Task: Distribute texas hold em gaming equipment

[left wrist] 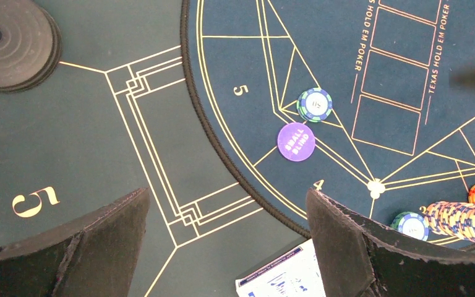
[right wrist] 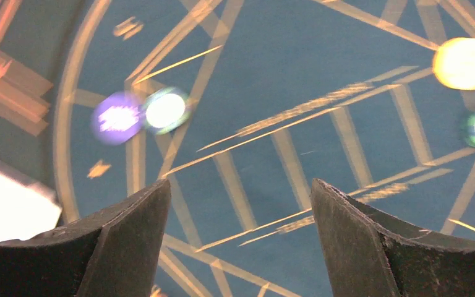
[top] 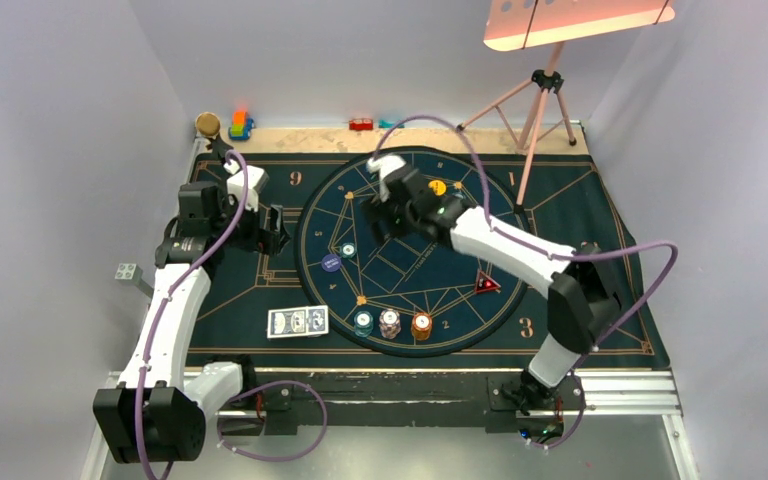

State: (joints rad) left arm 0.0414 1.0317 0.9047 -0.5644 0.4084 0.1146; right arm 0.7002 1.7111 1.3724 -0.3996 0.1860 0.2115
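Observation:
Blue-backed playing cards [top: 297,322] lie left of the round blue mat [top: 400,290], near its front edge. Three chip stacks, teal [top: 363,322], white-pink [top: 390,323] and orange [top: 421,325], stand on the mat's front rim. On the mat's left side a single teal chip [top: 348,250] lies beside a purple disc [top: 330,263]. A yellow disc [top: 438,187] lies at the back and a red triangle token [top: 486,285] at the right. My right gripper [right wrist: 240,189] hovers open and empty over the mat's back half. Over the mat's left border my left gripper [left wrist: 229,198] is open and empty, with the cards [left wrist: 282,276] by its right finger.
A black stand with a round base [left wrist: 12,43] sits on the green cloth at the back left. Toy blocks [top: 241,125] and a red block [top: 361,124] line the back edge. A pink tripod [top: 540,95] stands at the back right.

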